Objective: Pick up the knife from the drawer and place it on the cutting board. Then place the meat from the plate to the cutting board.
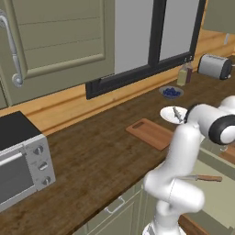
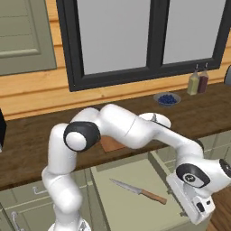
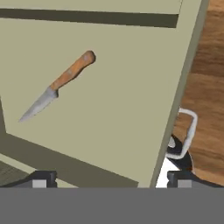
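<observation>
Hovering my gripper [image 3: 109,181], fingers spread wide and empty, over the open drawer [image 3: 131,109] where the knife [image 3: 57,85] lies flat.

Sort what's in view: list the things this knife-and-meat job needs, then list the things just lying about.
For the job:
knife
drawer
cutting board
plate
meat

Just lying about:
bowl of berries
two bottles
toaster
toaster oven
</observation>
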{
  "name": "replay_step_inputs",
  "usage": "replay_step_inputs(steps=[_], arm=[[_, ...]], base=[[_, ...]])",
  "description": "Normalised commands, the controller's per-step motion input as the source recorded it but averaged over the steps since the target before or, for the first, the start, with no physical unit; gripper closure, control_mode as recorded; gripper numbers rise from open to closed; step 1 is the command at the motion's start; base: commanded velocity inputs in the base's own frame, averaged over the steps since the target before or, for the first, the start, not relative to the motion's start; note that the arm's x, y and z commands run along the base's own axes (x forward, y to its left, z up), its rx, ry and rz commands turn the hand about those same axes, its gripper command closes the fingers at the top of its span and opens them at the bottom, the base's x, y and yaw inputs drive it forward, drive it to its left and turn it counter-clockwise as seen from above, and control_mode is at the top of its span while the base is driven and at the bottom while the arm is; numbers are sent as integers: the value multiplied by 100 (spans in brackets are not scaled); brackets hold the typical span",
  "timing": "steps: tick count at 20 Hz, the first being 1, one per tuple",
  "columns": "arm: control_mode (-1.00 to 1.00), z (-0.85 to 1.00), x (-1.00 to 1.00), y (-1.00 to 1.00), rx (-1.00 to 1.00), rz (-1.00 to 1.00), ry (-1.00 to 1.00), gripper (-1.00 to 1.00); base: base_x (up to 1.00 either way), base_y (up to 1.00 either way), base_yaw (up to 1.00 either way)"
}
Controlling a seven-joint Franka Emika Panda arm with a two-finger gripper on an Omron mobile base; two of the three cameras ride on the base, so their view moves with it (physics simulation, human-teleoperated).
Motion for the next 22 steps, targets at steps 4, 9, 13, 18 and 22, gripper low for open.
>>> replay_step_inputs(steps=[4, 9, 13, 18, 22], arm=[[-100, 14, 50, 82, 0, -17, 4, -100], [-100, 13, 75, 49, 0, -12, 34, -100], [-100, -3, 75, 23, 2, -8, 36, -100], [-100, -31, 37, 0, 5, -11, 12, -100], [-100, -26, 13, 6, 1, -22, 0, -100]], base=[[0, 0, 0], [0, 0, 0], [0, 0, 0], [0, 0, 0], [0, 0, 0]])
